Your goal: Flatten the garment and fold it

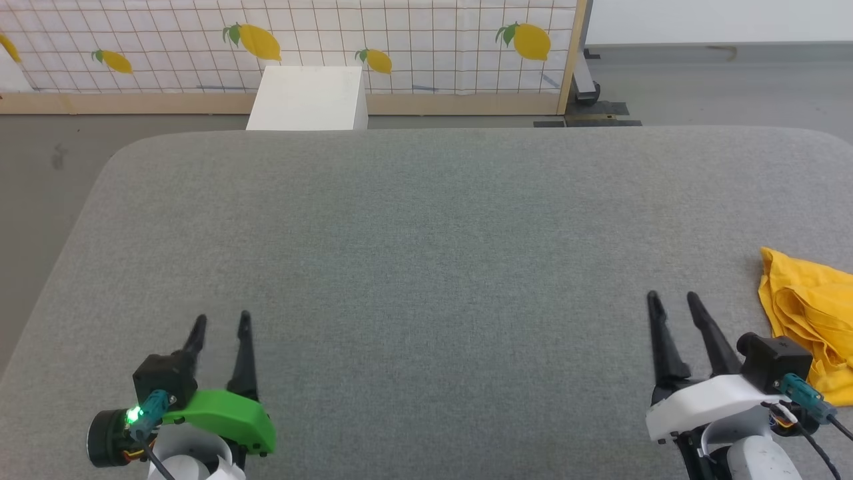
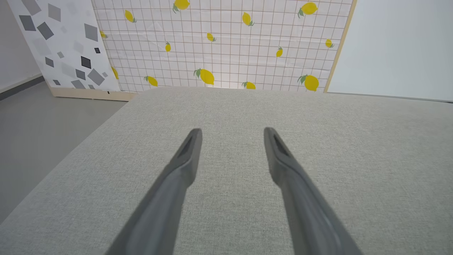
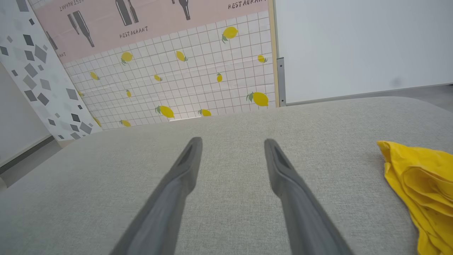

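Garment [image 1: 810, 320] crumpled in a plain yellow heap at the right near edge of the grey tabletop [image 1: 426, 220], cut off by the frame edge, print not made out; right hand [image 1: 672, 295] just left of it, left hand [image 1: 222, 317] well apart at near left, both spread wide, gripping nothing.

I see a grey fabric tabletop [image 1: 426, 220] with rounded corners over a grey floor [image 1: 40, 173]. Beyond its far edge, a white box [image 1: 308, 99] stands in front of a wood-framed lemon-print screen [image 1: 400, 40]. From the wrists, a speckled grey-and-white panel [image 2: 60, 39] flanks that screen, and a pink panel [image 3: 159, 21] above it reads "RESTAURANT".
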